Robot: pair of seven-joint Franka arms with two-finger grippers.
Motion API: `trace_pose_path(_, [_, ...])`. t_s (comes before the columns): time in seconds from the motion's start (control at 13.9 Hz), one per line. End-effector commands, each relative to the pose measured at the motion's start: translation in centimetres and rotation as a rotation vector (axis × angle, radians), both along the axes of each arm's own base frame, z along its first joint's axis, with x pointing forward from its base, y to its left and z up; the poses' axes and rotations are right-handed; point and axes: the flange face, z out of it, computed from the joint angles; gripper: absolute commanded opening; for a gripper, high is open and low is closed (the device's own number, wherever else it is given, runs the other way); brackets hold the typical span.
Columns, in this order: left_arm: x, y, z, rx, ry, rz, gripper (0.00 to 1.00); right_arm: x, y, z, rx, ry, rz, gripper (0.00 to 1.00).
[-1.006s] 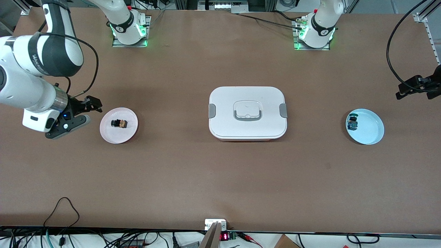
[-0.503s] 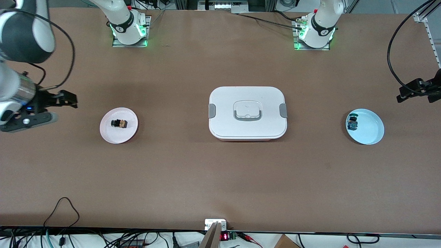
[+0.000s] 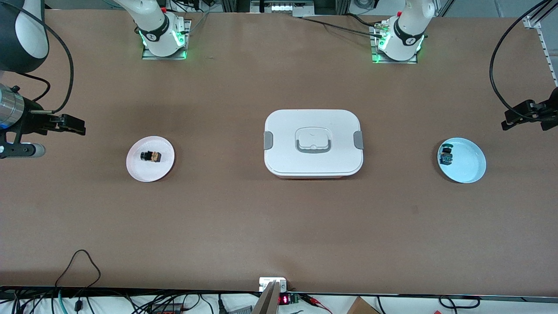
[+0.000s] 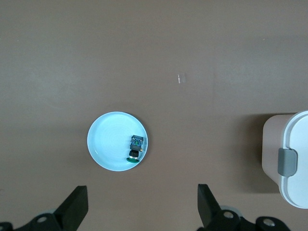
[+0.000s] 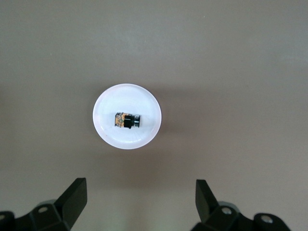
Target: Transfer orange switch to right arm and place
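The orange switch (image 3: 151, 155) (image 5: 126, 120) lies on its side on a pink plate (image 3: 150, 172) (image 5: 144, 103) toward the right arm's end of the table. My right gripper (image 3: 61, 139) (image 5: 142, 202) hangs open and empty over bare table beside that plate, closer to the table's end. My left gripper (image 3: 523, 122) (image 4: 143, 207) is also open and empty, raised over the table's other end beside a light blue plate (image 3: 468, 163) (image 4: 108, 144).
A black part with a green-and-blue body (image 3: 446, 155) (image 4: 136, 148) rests on the blue plate. A white lidded box (image 3: 313, 141) (image 4: 293, 163) with grey clasps stands mid-table between the two plates. Cables run along the table edge nearest the front camera.
My right gripper has drawn away from the pink plate toward the table's end. The switch has stayed on the plate. The left arm has barely moved.
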Motion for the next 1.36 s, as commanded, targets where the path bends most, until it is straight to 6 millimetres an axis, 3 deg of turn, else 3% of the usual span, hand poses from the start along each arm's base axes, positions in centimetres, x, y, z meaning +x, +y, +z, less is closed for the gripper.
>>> trace_pose_path(0.0, [0.5, 0.2, 0.5, 0.025, -0.004, -0.017, 1.0, -2.8, -0.3, -0.3, 0.029, -0.097, 0.005, 1.0])
trace_pose_path(0.57, [0.5, 0.2, 0.4, 0.02, -0.003, -0.017, 1.0, -2.8, -0.1, 1.1, 0.062, -0.111, 0.006, 1.0])
trace_pose_path(1.29, [0.5, 0.2, 0.4, 0.02, -0.003, -0.017, 1.0, -2.7, 0.2, 1.5, 0.058, -0.11, 0.011, 1.0])
